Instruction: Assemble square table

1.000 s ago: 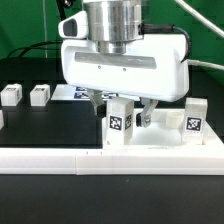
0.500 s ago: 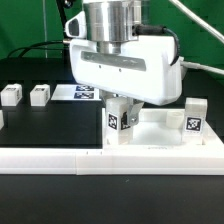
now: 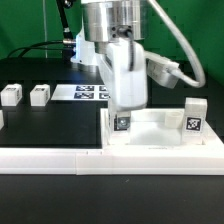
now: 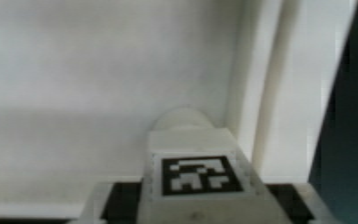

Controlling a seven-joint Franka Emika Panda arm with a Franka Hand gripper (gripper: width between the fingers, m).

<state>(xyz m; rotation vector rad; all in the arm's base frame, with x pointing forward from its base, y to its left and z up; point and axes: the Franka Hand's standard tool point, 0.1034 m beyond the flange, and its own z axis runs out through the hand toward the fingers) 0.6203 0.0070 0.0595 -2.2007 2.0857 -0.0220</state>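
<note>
The square table top (image 3: 160,138) is a white tray lying at the exterior view's right. A small white tagged leg (image 3: 123,124) stands upright in its near corner on the exterior view's left side. My gripper (image 3: 123,110) comes straight down on this leg and is shut on it, with the hand turned edge-on to the exterior camera. In the wrist view the leg (image 4: 197,165) rises between my dark fingers (image 4: 119,202), its tag facing the camera, over the white tray floor (image 4: 87,110). A second leg (image 3: 193,115) stands at the tray's corner on the exterior view's right.
Two more tagged legs (image 3: 11,95) (image 3: 40,94) lie on the black table at the exterior view's left. The marker board (image 3: 88,92) lies to the right of them. A long white L-shaped rail (image 3: 55,156) runs along the front, against the tray.
The open jaws closed on the leg in the tray's corner. The hand has also turned about its vertical axis, from broadside to edge-on, with the leg between its jaws.
</note>
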